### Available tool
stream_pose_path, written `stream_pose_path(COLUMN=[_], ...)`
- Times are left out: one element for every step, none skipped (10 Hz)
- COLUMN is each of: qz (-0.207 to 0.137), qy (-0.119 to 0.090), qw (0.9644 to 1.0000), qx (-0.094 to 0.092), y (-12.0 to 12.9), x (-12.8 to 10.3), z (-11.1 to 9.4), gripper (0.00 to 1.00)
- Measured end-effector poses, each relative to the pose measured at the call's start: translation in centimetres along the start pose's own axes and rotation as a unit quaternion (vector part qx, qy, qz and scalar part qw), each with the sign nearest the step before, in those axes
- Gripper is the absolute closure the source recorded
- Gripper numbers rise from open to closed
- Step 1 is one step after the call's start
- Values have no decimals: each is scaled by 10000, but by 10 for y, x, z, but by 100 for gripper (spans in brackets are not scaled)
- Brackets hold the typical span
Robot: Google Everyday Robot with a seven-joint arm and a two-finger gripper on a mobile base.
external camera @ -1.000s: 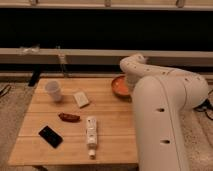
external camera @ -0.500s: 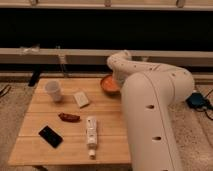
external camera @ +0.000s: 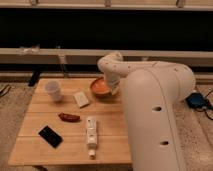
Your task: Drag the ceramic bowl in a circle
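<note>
The ceramic bowl (external camera: 99, 88) is a shallow orange-red bowl with a paler inside. It is held over the wooden table (external camera: 75, 145) near the far edge, right of the middle. My white arm reaches over it from the right. The gripper (external camera: 113, 88) is down at the bowl's right rim, and the arm hides part of the bowl there.
On the table are a small white cup (external camera: 53, 91) at the far left, a white packet (external camera: 81, 99), a dark red snack bar (external camera: 68, 117), a black phone (external camera: 50, 136) and a white tube (external camera: 91, 132). A clear bottle (external camera: 61, 63) stands behind the table.
The bowl and the gripper have moved left along the table's far edge, from the far right corner toward the middle. The other objects have not moved.
</note>
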Motion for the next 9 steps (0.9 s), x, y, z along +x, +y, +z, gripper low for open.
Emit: stream_pose_path(qz=[-35,-59,-32,1,60,136,214,318,476], qy=[-66,-138,-258,-303,-365,-423,-470,-517,-575], qw=[10000,9999,9996,9994,9989,9981,9974,9965,9951], qx=[-18,-36,-124,-191,-301,-418,-495,-582,-654], y=[7,14,30,43,60,75,85,94,103], x=[-8,-16,-22,-20,-17,-15,-12,-9,-4], z=[0,2,8,12,18,23,27,31,34], gripper=[100,100,100,100,100,99,95,86,74])
